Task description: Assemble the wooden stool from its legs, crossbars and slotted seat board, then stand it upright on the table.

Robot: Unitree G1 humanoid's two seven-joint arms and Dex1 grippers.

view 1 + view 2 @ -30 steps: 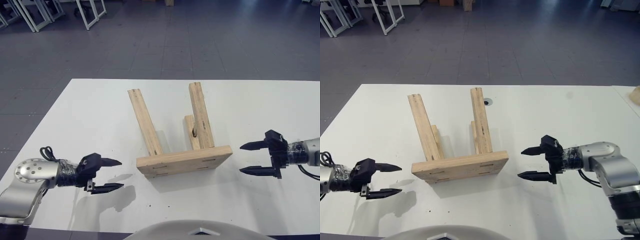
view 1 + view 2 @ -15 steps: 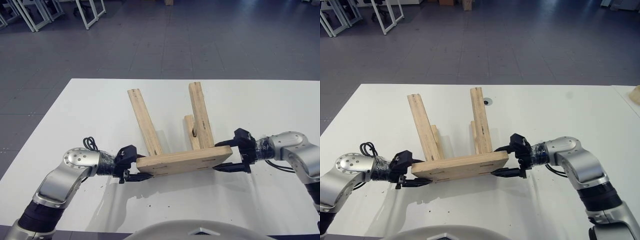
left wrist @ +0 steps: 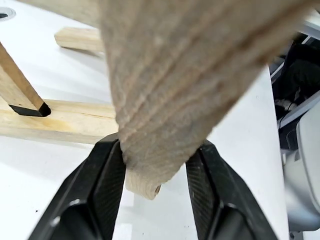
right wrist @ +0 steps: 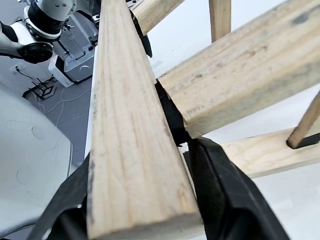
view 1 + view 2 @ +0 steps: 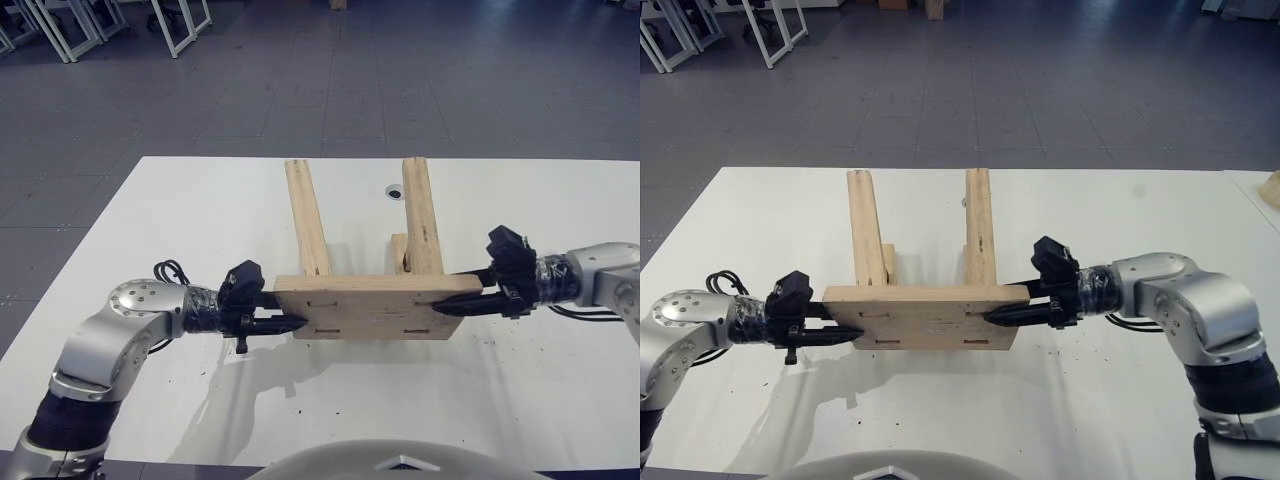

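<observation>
The assembled wooden stool lies with its legs [image 5: 308, 215] pointing away from me and its slotted seat board [image 5: 370, 306] turned broad-face toward me, lifted a little above the white table [image 5: 180, 220]. A short crossbar [image 5: 400, 250] shows between the legs. My left gripper [image 5: 285, 322] is shut on the seat board's left end, its dark fingers [image 3: 107, 190] pressing both faces of the board [image 3: 170, 100]. At the right end, my right gripper [image 5: 455, 301] is likewise shut on the board [image 4: 135, 140], finger [image 4: 225, 195] against the wood.
A small dark hole [image 5: 393, 191] sits in the table behind the legs. The table's far edge runs just beyond the leg tips, with grey floor and white frames [image 5: 180, 25] behind. A bit of wood [image 5: 1272, 190] lies at the right edge.
Both grippers came in from the sides and shut on the ends of the seat board. The stool then rose and tipped, so its seat face now turns toward me.
</observation>
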